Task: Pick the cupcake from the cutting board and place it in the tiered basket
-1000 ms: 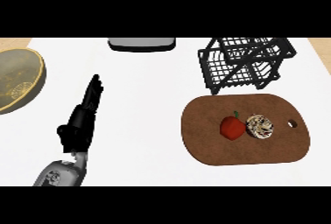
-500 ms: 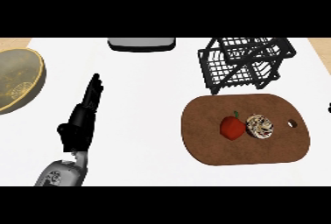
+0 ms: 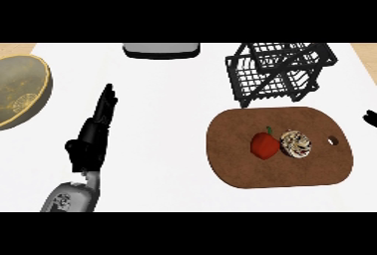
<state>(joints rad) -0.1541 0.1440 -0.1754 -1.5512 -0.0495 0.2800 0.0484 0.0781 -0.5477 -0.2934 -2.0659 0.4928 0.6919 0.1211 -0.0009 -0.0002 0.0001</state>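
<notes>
- Head view: the left hand [image 3: 88, 143] stands over the left part of the white tabletop [image 3: 165, 117], with its grey forearm coming in from the lower edge
- Its fingers [image 3: 103, 105] are straight and pressed together, pointing toward the far edge of the tabletop, and they hold nothing
- The cupcake [image 3: 296, 144] lies well to the right of those fingers, on the brown cutting board [image 3: 243, 167], close to the small hole [image 3: 333, 141] near the board's right end
- A red fruit [image 3: 264, 146] sits on the board just beside the cupcake, on the side nearer the left fingers; whether the two touch cannot be told
- The tiered basket [image 3: 280, 74], of black wire, stands beyond the board, to the right of the left fingertips and well apart from them
- A yellowish bowl [image 3: 21, 92] lies to the left of the fingers, cut by the left edge
- A grey object [image 3: 162, 50] sits at the far edge, beyond the fingertips and a little to their right
- Only a small black part of the right hand [image 3: 370, 118] shows at the right edge, beside the board's far right corner and apart from the cupcake; whether this hand is spread or closed cannot be told
</notes>
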